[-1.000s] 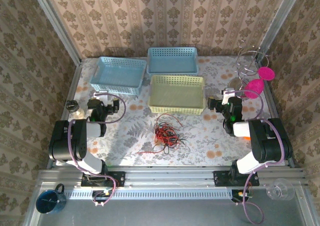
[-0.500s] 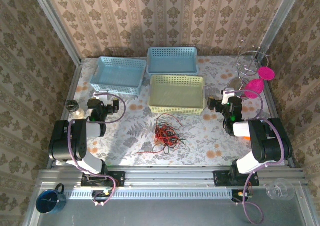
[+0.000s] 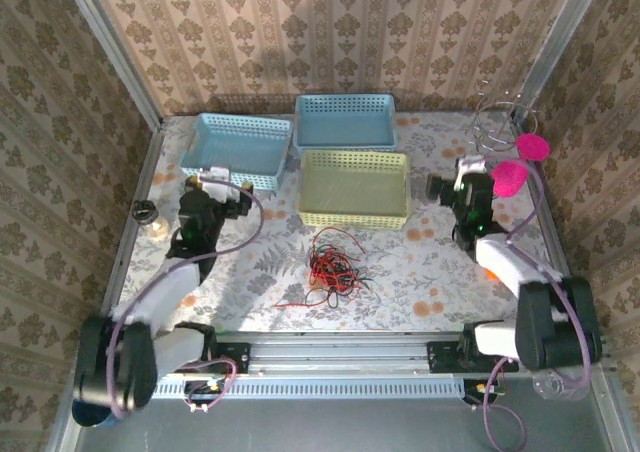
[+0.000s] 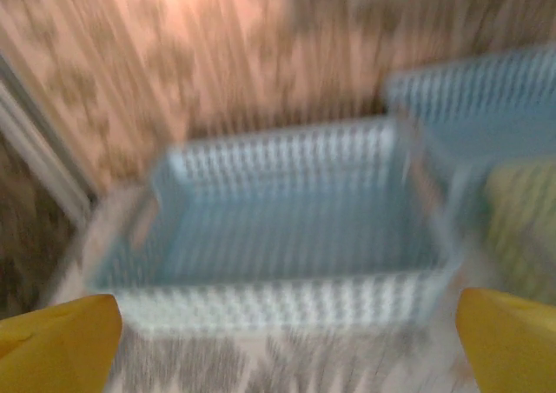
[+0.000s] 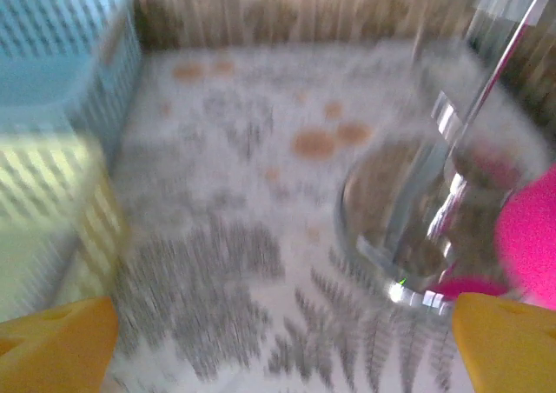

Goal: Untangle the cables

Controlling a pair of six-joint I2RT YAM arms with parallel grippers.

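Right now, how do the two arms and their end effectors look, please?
Both the left arm and right arm have black joints, white links and a thin lilac hose. The left end effector and right end effector have yellow fingers.

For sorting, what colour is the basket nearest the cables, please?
Basket: pale yellow, top external view.

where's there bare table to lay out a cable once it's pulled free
Bare cloth lies left of the cables, toward the left arm, and right of them, toward the right arm. Another patch sits between the rear blue basket and the wire rack. The back centre is crowded: three baskets packed together.
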